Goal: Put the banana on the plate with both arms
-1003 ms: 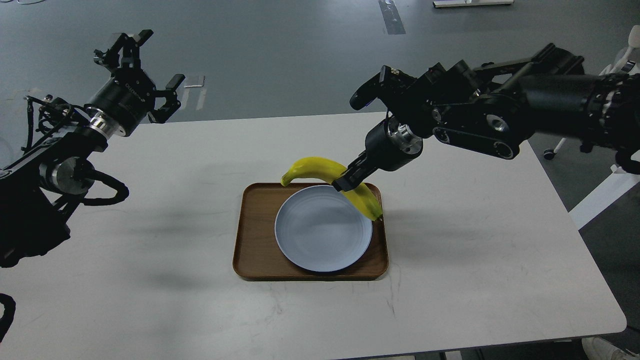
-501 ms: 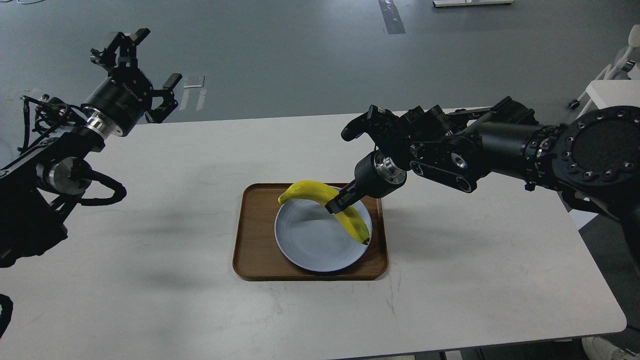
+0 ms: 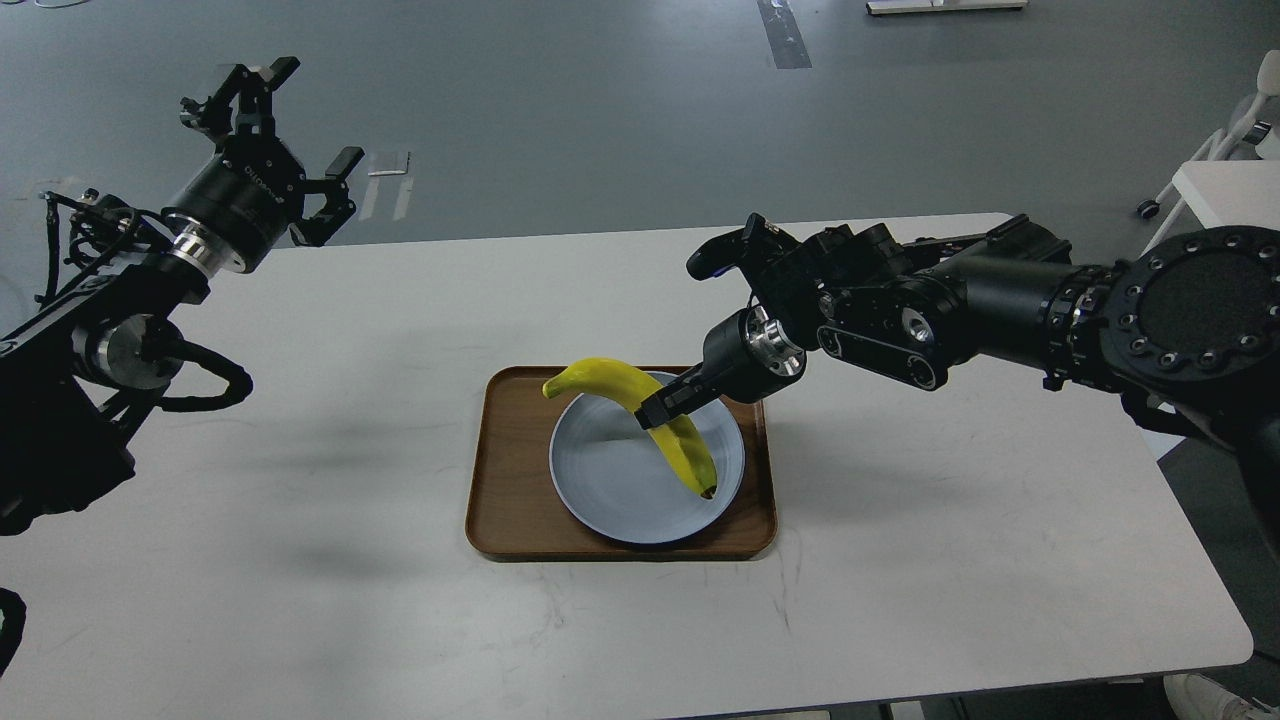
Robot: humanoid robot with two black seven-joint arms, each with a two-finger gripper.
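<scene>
The yellow banana (image 3: 650,420) is held at its middle by my right gripper (image 3: 655,412), which is shut on it. The banana hangs low over the pale blue-grey plate (image 3: 610,490), its dark tip near the plate's right side and its stem end over the plate's far left rim. Whether it touches the plate I cannot tell. My left gripper (image 3: 275,130) is open and empty, raised high beyond the table's far left edge, well away from the plate.
The plate sits in a brown wooden tray (image 3: 505,500) at the middle of the white table (image 3: 300,560). My right arm (image 3: 950,310) stretches in low over the table from the right. Grey floor lies beyond the table's far edge.
My right gripper has brought the banana down and toward the near left, from above the tray's far right edge to low over the plate. The left arm has barely moved.
</scene>
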